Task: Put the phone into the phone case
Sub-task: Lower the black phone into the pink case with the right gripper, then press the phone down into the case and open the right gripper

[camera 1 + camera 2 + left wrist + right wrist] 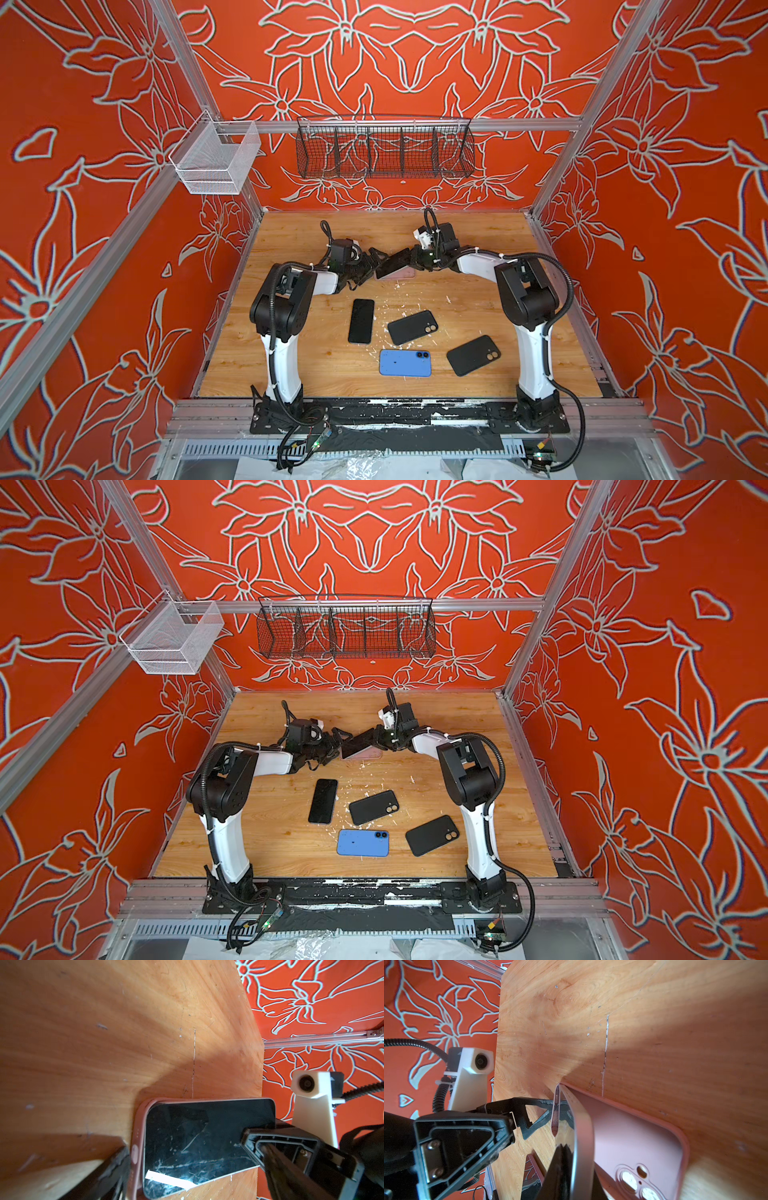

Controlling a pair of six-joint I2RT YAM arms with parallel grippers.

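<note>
The pink phone case point(405, 274) point(371, 754) lies open side up at the middle back of the table. The black-screened phone point(395, 261) point(358, 742) leans into it, left end down in the case, right end lifted. My right gripper point(411, 254) point(377, 737) is shut on that raised end. In the right wrist view the phone's silver edge point(581, 1136) rises over the case's pink inside point(633, 1136). My left gripper point(376, 258) point(340, 737) stands open at the case's left end. In the left wrist view the phone point(197, 1136) lies between its spread fingers point(112, 1172).
Nearer the front lie a black phone point(360, 321), two black cases point(412, 327) point(473, 355) and a blue phone point(405, 363), with white scraps around them. A black wire basket point(384, 147) hangs on the back rail and a white mesh basket point(216, 160) on the left rail.
</note>
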